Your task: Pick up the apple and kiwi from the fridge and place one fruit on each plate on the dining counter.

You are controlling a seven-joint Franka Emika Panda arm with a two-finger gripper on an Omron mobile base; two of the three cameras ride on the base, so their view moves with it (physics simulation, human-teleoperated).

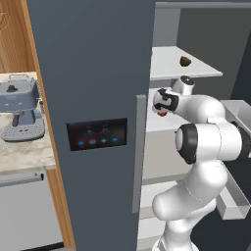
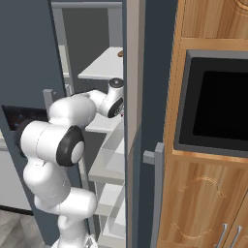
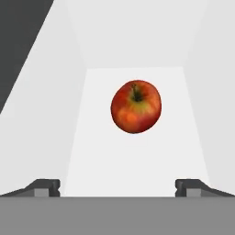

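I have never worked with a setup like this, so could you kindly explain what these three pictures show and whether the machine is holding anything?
It is a white robot arm on a driving base, reaching into an open dark blue fridge in a simulated kitchen. Two pictures come from cameras on the base, behind the arm to its left and right. The third looks along the end effector; the two dark tips at its bottom are its fingers, standing wide open. Nothing is held. A red apple lies on a white fridge shelf ahead of the fingers, untouched. In the left base view a dark kiwi sits on a higher shelf, and a coffee machine stands on the counter beside the fridge.
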